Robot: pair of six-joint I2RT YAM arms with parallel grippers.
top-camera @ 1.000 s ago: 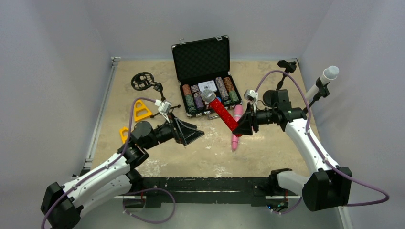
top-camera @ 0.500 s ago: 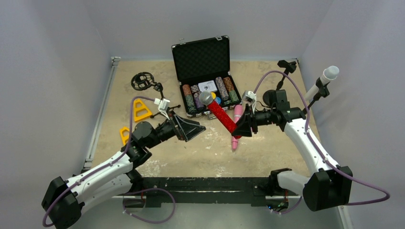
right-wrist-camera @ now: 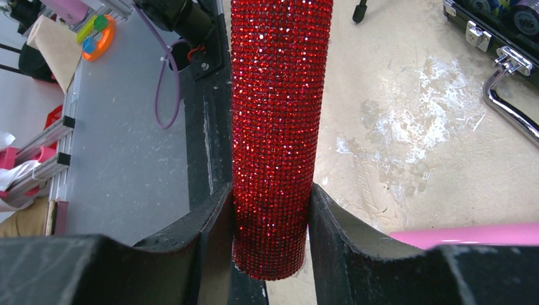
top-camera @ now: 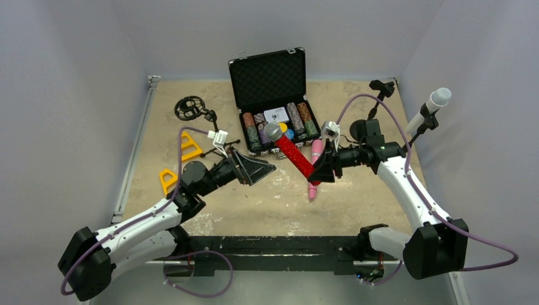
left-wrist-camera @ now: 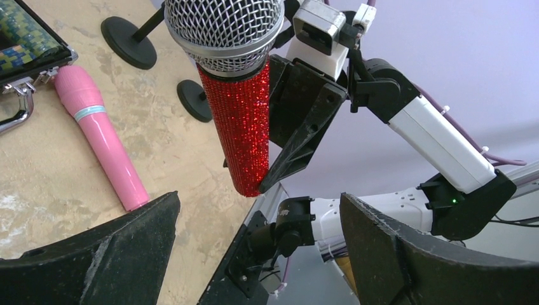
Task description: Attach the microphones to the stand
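Observation:
My right gripper (top-camera: 320, 170) is shut on the tail of the glittery red microphone (top-camera: 293, 152), held above the table with its silver grille (top-camera: 274, 132) pointing up and left; the same grip shows in the right wrist view (right-wrist-camera: 272, 235). The red microphone also shows in the left wrist view (left-wrist-camera: 238, 121). My left gripper (top-camera: 262, 170) is open and empty, facing the red microphone from the left. The pink microphone (top-camera: 314, 168) lies on the table under the right gripper. The white microphone (top-camera: 429, 108) sits in a clip on the stand (top-camera: 424, 126) at the far right.
An open black case of poker chips (top-camera: 274, 121) stands at the back middle. A black shock mount (top-camera: 189, 108) on a small tripod and yellow triangular pieces (top-camera: 187, 147) lie at the left. An empty stand clip (top-camera: 381, 86) is at the back right.
My left gripper has moved a little back. My right gripper has stayed almost still with the red microphone in it.

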